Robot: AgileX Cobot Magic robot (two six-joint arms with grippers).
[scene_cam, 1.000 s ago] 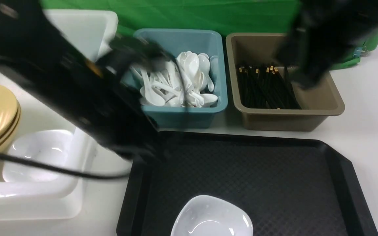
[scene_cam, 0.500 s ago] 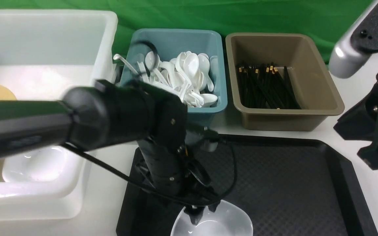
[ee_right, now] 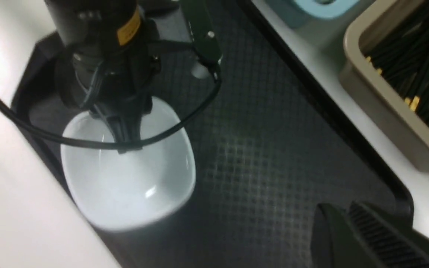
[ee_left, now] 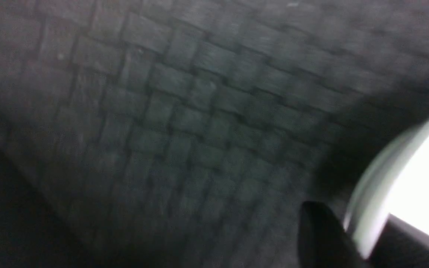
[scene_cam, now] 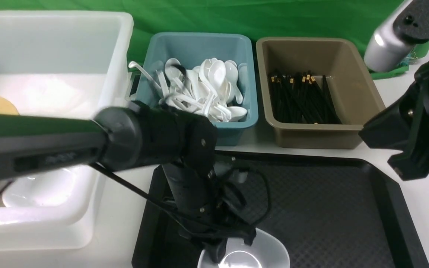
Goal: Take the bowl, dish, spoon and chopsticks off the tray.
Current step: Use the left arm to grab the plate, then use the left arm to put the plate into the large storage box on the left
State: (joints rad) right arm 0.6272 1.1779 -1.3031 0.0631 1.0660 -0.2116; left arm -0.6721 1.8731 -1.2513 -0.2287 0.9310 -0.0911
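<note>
Dish (ee_right: 132, 186) on tray (ee_right: 259, 149), its rim clamped in left pincer (ee_right: 124, 143); right pincer (ee_right: 335, 217) closed, well away.

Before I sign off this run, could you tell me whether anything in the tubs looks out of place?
One white spoon sticks out over the teal tub's left rim instead of lying inside with the others. The chopsticks lie within the brown tub.

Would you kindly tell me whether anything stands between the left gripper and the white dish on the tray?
Nothing visible does: the left gripper grips the rim of the dish, one finger inside, one outside.
</note>
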